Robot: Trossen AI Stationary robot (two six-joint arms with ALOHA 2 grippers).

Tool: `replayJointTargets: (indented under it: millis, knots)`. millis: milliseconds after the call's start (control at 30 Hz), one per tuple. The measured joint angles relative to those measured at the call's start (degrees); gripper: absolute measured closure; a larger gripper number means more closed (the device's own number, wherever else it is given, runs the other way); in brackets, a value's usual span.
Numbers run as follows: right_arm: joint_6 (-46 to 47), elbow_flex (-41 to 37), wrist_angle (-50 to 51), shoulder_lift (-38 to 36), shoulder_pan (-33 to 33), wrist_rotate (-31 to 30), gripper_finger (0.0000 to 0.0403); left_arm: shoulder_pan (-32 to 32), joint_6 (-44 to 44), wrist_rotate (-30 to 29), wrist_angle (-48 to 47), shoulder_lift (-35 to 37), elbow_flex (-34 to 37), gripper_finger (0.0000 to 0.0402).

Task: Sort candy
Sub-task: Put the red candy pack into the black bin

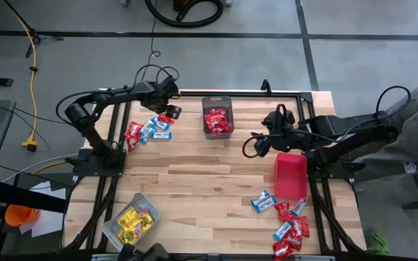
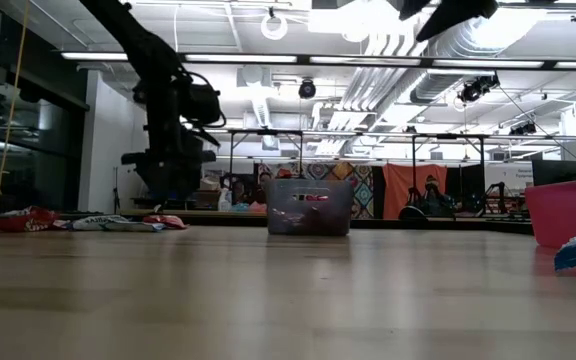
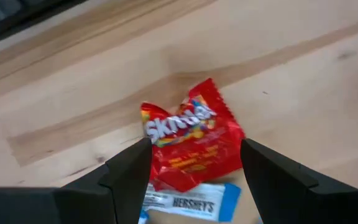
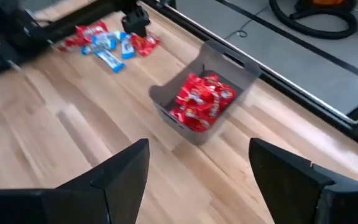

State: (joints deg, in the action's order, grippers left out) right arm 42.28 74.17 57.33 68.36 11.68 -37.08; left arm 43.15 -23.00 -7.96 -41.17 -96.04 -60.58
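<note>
Pickup is the step in hand: I have the left gripper part open and empty over a red candy packet in the pile at upper left of the high view. Next I must lower, close, and carry it to the grey bin of reds at top centre. Right gripper waits part open and empty at centre right.

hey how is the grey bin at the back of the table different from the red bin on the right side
The grey bin is see-through and holds a heap of red candy packets; the red bin is opaque, and no candy shows inside it. The grey bin stands at the back edge between the arms; the red bin sits beside the right arm, above a loose candy pile. Both are small, open-topped and upright.
</note>
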Motion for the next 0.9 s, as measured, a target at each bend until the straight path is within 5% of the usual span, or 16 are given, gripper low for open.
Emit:
replayJointTargets:
  millis: [333, 467, 667, 900]
  knots:
    - [-5.5, 0.0, 1.1, 0.0, 0.0, -0.1, 0.0132, -2.0, -5.0, -1.5, 0.4, -3.1, 0.0, 0.0183]
    - [-6.5, 0.0, 1.1, 0.0, 0.0, 0.1, 0.0132, -2.4, -5.3, -2.8, 0.5, -4.1, 0.0, 0.0240]
    - [-4.4, 0.0, 1.1, 0.0, 0.0, -0.2, 0.0132, -2.4, -1.9, -3.1, 0.5, -6.2, -0.1, 0.0384]
    - [-0.9, 0.0, 1.1, 0.0, 0.0, -0.7, 0.0132, -2.5, 2.6, -0.4, 1.5, -2.6, 0.0, 0.0400]
